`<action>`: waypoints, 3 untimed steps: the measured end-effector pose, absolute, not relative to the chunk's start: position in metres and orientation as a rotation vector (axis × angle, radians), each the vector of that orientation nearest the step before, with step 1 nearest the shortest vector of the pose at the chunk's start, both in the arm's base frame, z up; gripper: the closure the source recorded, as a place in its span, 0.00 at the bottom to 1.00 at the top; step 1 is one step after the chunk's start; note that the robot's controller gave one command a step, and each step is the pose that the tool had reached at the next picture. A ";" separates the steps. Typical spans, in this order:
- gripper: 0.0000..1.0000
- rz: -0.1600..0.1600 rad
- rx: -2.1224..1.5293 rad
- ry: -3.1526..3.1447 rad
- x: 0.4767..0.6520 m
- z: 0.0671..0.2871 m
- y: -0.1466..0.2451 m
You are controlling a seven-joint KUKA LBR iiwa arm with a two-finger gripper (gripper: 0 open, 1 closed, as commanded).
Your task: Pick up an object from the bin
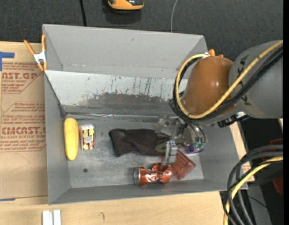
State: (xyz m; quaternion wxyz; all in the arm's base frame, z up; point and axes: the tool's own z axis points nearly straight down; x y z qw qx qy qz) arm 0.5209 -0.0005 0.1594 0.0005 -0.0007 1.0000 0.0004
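Right of frame you've got the arm (262,83): fat grey rounded links, matte, no markings you can read. Centre-right, the orange cover (208,86) on the wrist is a smooth glossy dome (more brown-orange than bright). A yellow cable (178,89) loops round the dome with a dark one beside it, then runs along the grey link towards the upper right. Lower right corner: black cables (240,175) in big arcs, one yellow among them. Below the dome the gripper (171,150) is small bare-metal hardware, silver-grey, with thin wires around it.
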 end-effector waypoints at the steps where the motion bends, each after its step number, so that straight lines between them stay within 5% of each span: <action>1: 0.00 0.000 -0.084 3.137 0.530 0.141 0.005; 3: 0.00 0.003 0.160 3.135 0.560 0.089 0.015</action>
